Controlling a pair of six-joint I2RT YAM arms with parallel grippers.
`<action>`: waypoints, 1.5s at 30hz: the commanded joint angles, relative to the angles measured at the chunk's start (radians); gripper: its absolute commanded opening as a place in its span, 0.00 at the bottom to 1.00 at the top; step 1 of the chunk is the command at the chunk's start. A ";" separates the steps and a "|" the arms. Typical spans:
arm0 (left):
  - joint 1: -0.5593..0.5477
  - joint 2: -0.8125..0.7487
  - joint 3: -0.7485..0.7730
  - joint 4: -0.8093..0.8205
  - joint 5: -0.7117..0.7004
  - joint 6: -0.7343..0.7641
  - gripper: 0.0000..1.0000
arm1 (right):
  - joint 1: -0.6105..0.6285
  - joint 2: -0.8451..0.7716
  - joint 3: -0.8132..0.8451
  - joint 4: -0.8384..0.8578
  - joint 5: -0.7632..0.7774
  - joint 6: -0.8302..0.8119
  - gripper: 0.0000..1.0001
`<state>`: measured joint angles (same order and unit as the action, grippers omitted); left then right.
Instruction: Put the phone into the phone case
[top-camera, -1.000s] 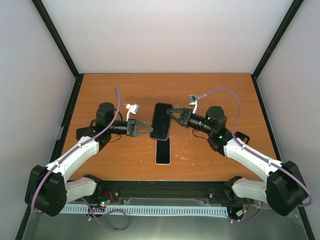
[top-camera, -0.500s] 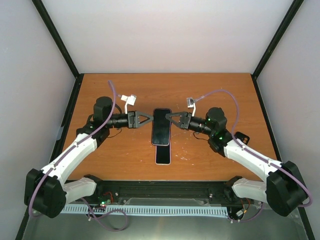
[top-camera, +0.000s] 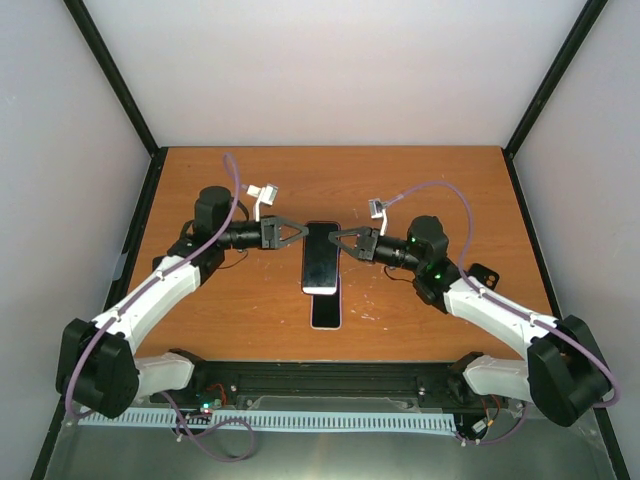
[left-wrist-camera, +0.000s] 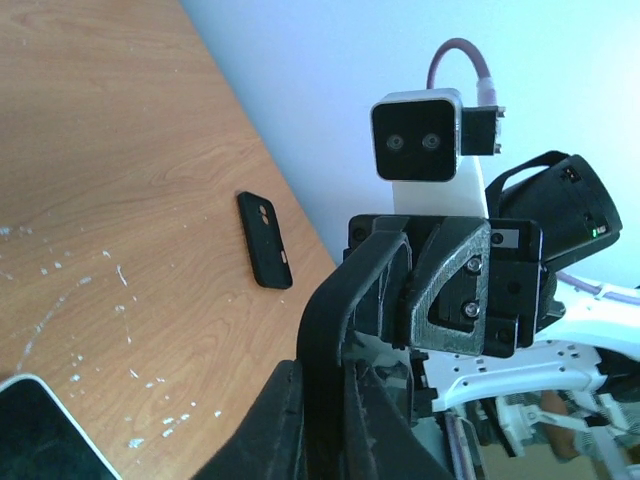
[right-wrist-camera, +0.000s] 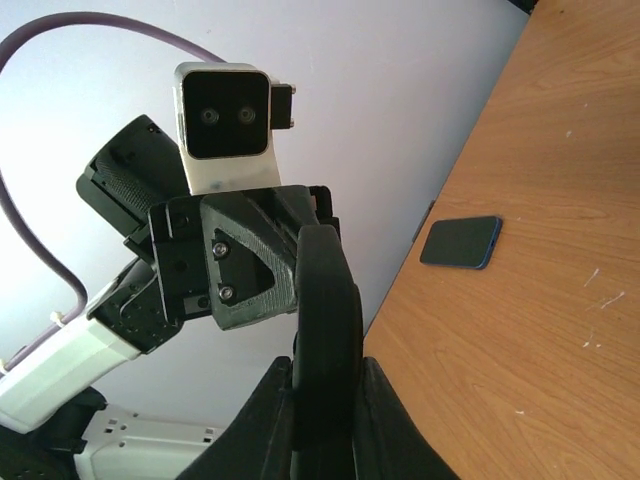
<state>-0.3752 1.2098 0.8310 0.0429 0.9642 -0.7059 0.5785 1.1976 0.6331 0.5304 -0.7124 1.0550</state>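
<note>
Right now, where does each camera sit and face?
Top external: above and behind, looking down at table; left arm, right arm.
Left wrist: on left arm, facing right; own fingers, right arm opposite.
Right wrist: on right arm, facing left; own fingers, left arm opposite.
Shared: both wrists see the gripped phone edge-on.

Top view: bright, even overhead light, white walls (top-camera: 330, 70) nearly washed out. Soft, faint shadows on the table (top-camera: 240, 320). Pale glare on the lower end of the phone (top-camera: 320, 262) screen. Wrist views: left gripper (left-wrist-camera: 325, 390) and right gripper (right-wrist-camera: 322, 395) are close-up, underexposed and soft-edged; background is bluish-white, wood grain sharp.
</note>
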 joint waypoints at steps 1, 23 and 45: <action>0.001 0.023 0.039 0.022 0.019 -0.022 0.00 | 0.014 0.003 0.037 -0.023 -0.008 -0.059 0.03; 0.001 -0.040 -0.080 -0.141 -0.127 0.055 0.75 | -0.194 0.137 0.063 -0.373 0.242 -0.476 0.03; 0.019 -0.049 -0.066 -0.291 -0.327 0.097 0.86 | -0.297 0.557 0.247 -0.557 0.419 -0.730 0.13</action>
<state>-0.3687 1.1576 0.7319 -0.2226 0.6834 -0.6212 0.3019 1.7058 0.8700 0.0006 -0.4725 0.4423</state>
